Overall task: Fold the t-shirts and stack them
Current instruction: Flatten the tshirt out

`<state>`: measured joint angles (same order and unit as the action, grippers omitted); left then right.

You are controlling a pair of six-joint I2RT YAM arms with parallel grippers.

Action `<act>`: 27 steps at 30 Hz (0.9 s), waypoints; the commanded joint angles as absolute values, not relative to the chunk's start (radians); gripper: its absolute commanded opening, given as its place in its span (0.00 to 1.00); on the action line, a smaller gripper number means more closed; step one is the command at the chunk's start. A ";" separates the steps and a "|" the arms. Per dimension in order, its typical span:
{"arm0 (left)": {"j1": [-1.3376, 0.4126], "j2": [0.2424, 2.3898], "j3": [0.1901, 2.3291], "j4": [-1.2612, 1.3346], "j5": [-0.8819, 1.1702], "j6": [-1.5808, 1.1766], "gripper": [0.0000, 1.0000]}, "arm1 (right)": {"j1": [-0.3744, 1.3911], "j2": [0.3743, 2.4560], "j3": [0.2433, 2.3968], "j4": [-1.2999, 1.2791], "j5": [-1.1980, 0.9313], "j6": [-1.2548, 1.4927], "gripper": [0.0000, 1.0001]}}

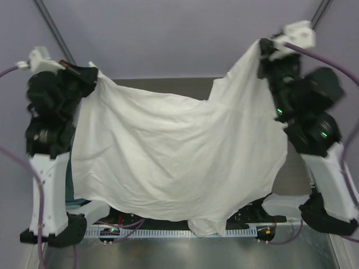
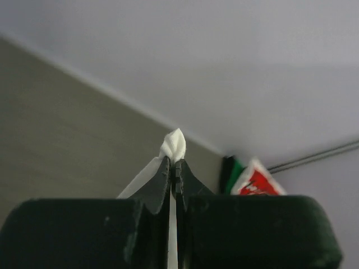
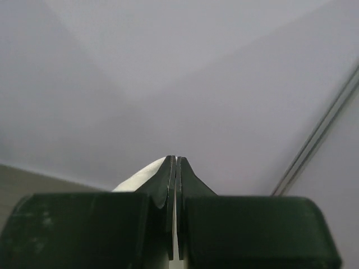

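Up top in the overhead view, the white tee (image 1: 174, 157) hangs spread out in the air between both arms. It's off the bench (image 1: 160, 85), with the bottom hem drooping down near the arm bases. The left fingers (image 1: 84, 74) pinch one top corner and the right fingers (image 1: 265, 51) pinch the other a bit higher, so the top edge sags in the middle. It looks like light, floppy cloth that won't hold any shape by itself, so corners and shoulder seams seem the sane places to grab. A dark teal sliver (image 1: 68, 188) peeks out behind the left arm; could be a bin, contents hidden.

Left wrist view: the left fingers (image 2: 160, 188) are squeezed fully together, with a little tuft of the white tee (image 2: 174, 144) poking past the tips. Farther back sits a red packet (image 2: 259, 182) with white lettering, and something green (image 2: 234, 171) just beside it.

Right wrist view: the right fingers (image 3: 162, 182) are clamped tight too, with the white tee (image 3: 140, 178) draping off to one side.
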<state>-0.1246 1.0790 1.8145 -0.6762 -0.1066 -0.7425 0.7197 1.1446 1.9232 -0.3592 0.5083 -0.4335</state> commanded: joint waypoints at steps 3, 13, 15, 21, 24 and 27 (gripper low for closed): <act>-0.026 1.529 1.574 -0.756 -0.077 -0.824 0.02 | 0.431 1.733 2.054 -0.464 0.519 -0.301 0.01; -0.005 1.822 1.642 -0.770 0.014 -0.750 0.77 | 0.400 2.025 2.179 -0.560 0.540 -0.143 0.99; -0.005 1.804 1.593 -0.768 0.009 -0.741 0.77 | 0.403 1.964 2.087 -0.551 0.512 -0.060 0.99; -0.005 1.684 1.404 -0.684 0.008 -0.739 0.76 | 0.407 1.685 1.535 -0.418 0.310 0.164 0.99; -0.006 1.623 1.293 -0.635 0.017 -0.739 0.76 | 0.407 1.603 1.339 -0.333 0.181 0.265 1.00; -0.034 1.592 1.217 -0.612 0.011 -0.726 0.75 | 0.407 1.577 1.222 -0.302 0.106 0.331 1.00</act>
<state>-0.0139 1.6325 1.2625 -0.6724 0.0017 -0.7498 0.4065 1.5379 1.3392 -0.3706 0.2375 0.2001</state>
